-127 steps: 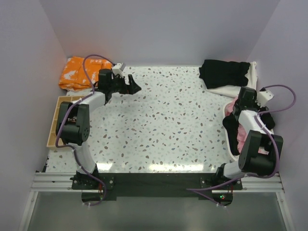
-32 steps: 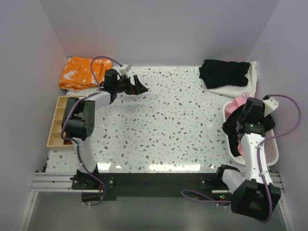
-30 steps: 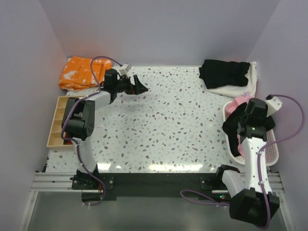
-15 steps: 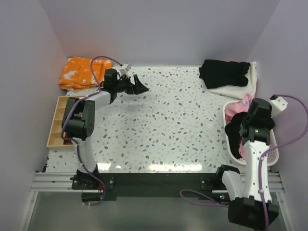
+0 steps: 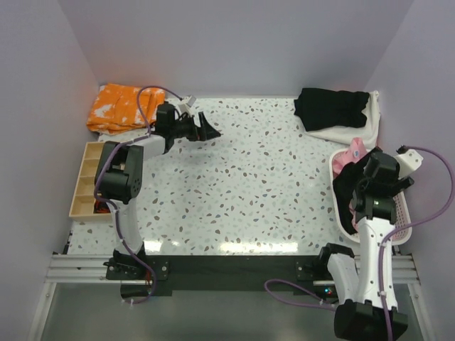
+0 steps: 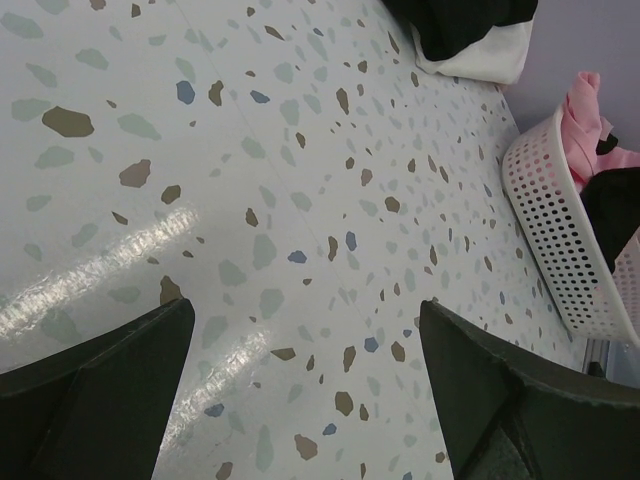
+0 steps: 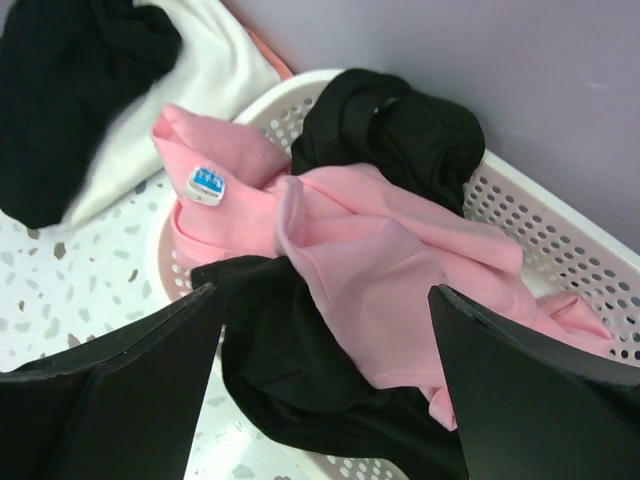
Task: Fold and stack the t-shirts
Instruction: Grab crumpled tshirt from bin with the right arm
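Right end effector (image 7: 325,295) hovers with fingers apart and empty, just above the pink shirt (image 7: 370,250), which lies crumpled in the white basket (image 7: 560,240) beside a black shirt (image 7: 400,125). Left end effector (image 6: 305,310), also apart, hangs over the table (image 6: 250,150).

Table (image 5: 242,185): white terrazzo top, flecked grey, brown and blue.
Walls (image 5: 234,42): plain lilac, closing the table's far, left and right sides.
Glare (image 5: 249,246): pale streaks by the table's near edge.
Rail (image 5: 75,268): aluminium, along the table's near edge.
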`<state>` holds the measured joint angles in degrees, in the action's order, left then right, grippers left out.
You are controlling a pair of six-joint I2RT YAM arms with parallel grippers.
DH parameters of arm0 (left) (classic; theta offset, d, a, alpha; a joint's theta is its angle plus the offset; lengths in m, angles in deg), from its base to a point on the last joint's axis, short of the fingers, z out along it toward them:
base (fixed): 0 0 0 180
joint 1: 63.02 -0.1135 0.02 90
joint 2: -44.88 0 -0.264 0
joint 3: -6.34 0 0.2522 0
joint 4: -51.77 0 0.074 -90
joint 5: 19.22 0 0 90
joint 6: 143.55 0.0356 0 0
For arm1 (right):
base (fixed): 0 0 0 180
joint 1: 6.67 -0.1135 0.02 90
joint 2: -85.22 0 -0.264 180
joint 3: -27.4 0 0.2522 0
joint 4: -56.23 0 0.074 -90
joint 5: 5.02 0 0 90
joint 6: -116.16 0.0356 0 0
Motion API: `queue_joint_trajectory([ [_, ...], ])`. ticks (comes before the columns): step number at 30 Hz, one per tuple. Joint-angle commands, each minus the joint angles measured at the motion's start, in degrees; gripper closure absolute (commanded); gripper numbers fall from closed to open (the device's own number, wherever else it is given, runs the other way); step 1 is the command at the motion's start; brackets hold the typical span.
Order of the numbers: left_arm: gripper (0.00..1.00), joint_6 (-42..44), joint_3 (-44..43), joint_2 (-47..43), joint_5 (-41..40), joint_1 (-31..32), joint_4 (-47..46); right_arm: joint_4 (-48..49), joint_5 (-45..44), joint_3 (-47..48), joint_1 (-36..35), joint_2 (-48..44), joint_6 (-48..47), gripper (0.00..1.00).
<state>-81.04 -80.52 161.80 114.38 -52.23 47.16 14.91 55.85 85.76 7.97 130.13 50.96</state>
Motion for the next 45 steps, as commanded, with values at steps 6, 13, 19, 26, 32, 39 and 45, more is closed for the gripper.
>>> queue_joint_trajectory([
  [6, 0.0, -1.1, -2.1, 0.4, 2.1, 0.6, -3.1, -1.0, -7.4, 2.3, 0.1, 8.7, 0.7, 0.11],
  [13, 0.0, -1.2, -2.0, 1.1, 1.9, 0.5, -3.3, 6.4, -10.0, -2.1, 0.2, 12.4, 3.0, 0.41],
  [19, 0.0, -1.4, -2.4, 1.7, 1.8, 0.6, -3.3, 10.8, -8.9, -5.7, 0.4, 3.8, 1.1, 1.0],
  [26, 0.0, -3.5, -1.9, 3.0, 3.5, 1.2, -6.7, 3.6, -5.1, 0.6, 0.3, 1.1, -0.9, 0.38],
  [32, 0.0, -3.5, -1.3, 2.3, 3.7, 1.3, -6.7, 3.6, -7.7, -0.8, 0.3, 0.3, -0.5, 0.34],
  [39, 0.0, -3.6, -1.5, 2.6, 3.6, 1.3, -6.8, 6.8, -8.1, -1.9, 0.3, 6.4, 1.0, 0.31],
  [45, 0.0, -4.0, -2.0, 3.7, 3.9, 1.3, -7.0, 11.3, -10.0, -3.2, 0.5, 11.6, 1.7, 1.0],
])
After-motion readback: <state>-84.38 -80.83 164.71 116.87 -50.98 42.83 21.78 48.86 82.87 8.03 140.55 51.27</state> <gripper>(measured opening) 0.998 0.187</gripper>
